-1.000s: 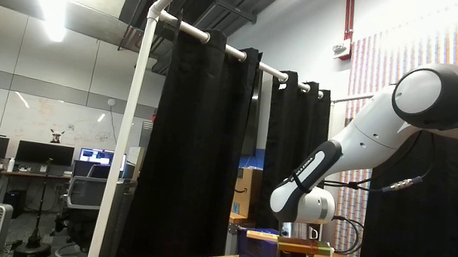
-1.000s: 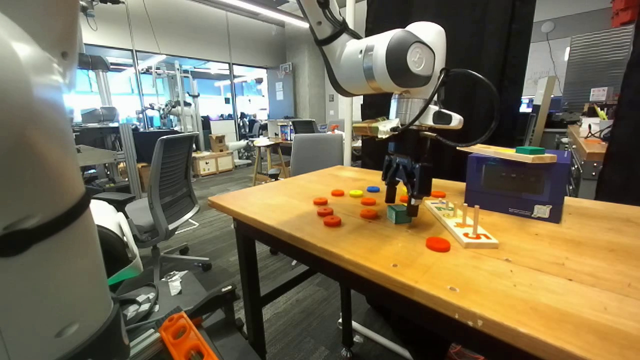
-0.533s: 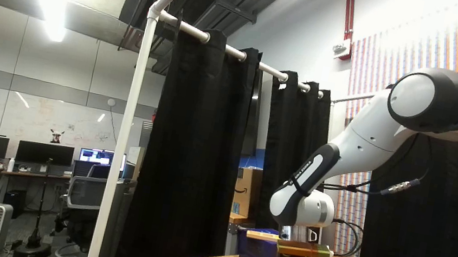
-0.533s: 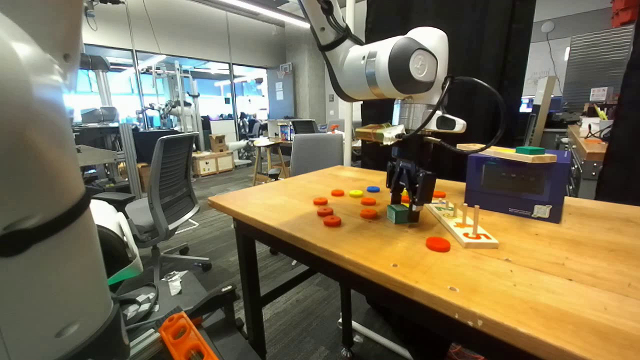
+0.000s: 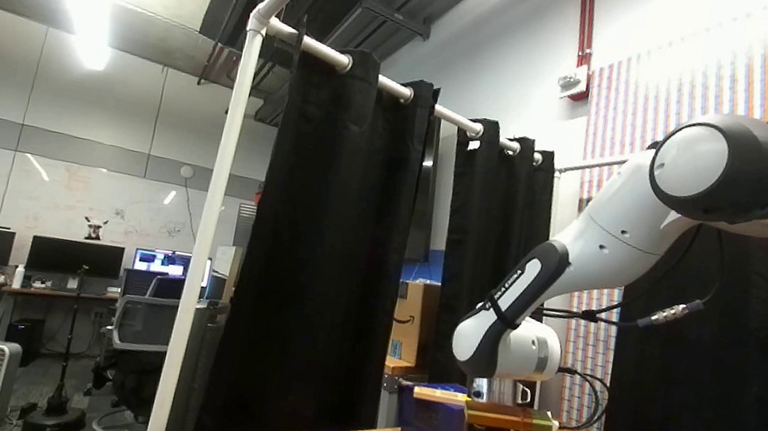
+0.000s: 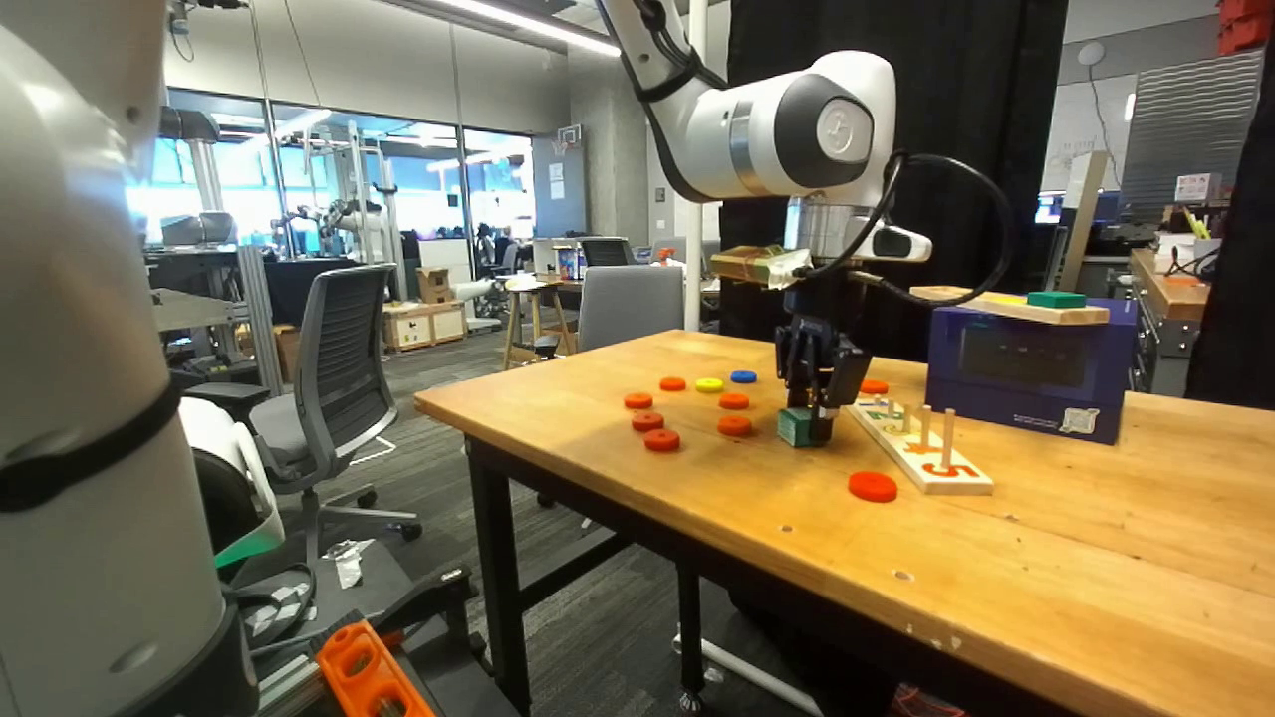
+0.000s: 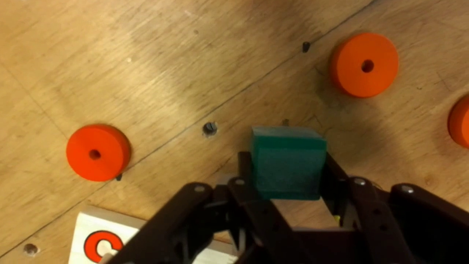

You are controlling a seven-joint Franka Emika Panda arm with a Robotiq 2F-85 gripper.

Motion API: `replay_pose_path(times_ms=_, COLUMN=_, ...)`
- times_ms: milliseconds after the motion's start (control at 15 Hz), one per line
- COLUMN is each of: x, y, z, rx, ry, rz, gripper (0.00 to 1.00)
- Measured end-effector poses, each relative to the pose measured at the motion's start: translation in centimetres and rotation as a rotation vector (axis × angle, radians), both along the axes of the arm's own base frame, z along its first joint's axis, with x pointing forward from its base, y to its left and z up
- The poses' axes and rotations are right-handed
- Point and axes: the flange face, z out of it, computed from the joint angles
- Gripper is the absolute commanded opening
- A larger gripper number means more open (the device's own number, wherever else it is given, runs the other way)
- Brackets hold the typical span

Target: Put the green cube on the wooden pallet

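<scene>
In an exterior view, at the left, several round orange-red discs (image 6: pixel 661 440) lie scattered on the light-brown wooden worktop (image 6: pixel 717 488), with a round yellow disc (image 6: pixel 709 385) and a round blue disc (image 6: pixel 743 376) side by side at the back of that group. To their right, a dark-green cube (image 6: pixel 795 428) rests on the worktop, clasped by the black two-fingered tool (image 7: pixel 287 167); in the wrist view the fingers (image 7: pixel 245 167) touch its opposite sides. Next lies a lone orange-red disc (image 6: pixel 873 487), just beside one end of a long pale peg board (image 6: pixel 921 463) with upright wooden pegs (image 6: pixel 948 438) and coloured numerals (image 6: pixel 951 471). At the far right a dark-blue rectangular box (image 6: pixel 1026 398) stands on the worktop; a flat pale wooden board (image 6: pixel 1001 306) lies across its top, with a flat green block (image 6: pixel 1056 299) near the board's right end. The cube is well apart from that board.
</scene>
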Motion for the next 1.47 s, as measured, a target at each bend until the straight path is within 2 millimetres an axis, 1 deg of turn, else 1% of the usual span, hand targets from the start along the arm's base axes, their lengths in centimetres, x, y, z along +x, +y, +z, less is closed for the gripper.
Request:
replay_pose_path(times_ms=133, x=0.1, y=-0.1, z=0.3, rx=0.000, ry=-0.005, rz=0.001, gripper=0.21)
replay_pose_path(times_ms=267, x=0.3, y=-0.1, z=1.1, rx=-0.003, ry=-0.018, rz=0.003, gripper=0.21)
replay_pose_path(times_ms=333, x=0.4, y=-0.1, z=1.7, rx=-0.008, ry=-0.026, rz=0.008, gripper=0.21)
replay_pose_path(times_ms=467, x=0.3, y=0.0, z=3.6, rx=-0.025, ry=-0.041, rz=0.021, gripper=0.21)
replay_pose_path(times_ms=600, x=0.3, y=0.3, z=6.3, rx=-0.056, ry=-0.052, rz=0.034, gripper=0.21)
replay_pose_path(times_ms=800, x=0.2, y=1.0, z=11.1, rx=-0.113, ry=-0.070, rz=0.054, gripper=0.21)
replay_pose_path(times_ms=1000, x=0.2, y=2.2, z=16.3, rx=-0.191, ry=-0.080, rz=0.067, gripper=0.21)
replay_pose_path(times_ms=1200, x=0.9, y=3.7, z=21.2, rx=-0.269, ry=-0.090, rz=0.078, gripper=0.21)
replay_pose_path(times_ms=1333, x=1.6, y=4.5, z=23.7, rx=-0.311, ry=-0.098, rz=0.083, gripper=0.21)
replay_pose_path(times_ms=1467, x=2.8, y=4.9, z=25.3, rx=-0.350, ry=-0.101, rz=0.080, gripper=0.21)
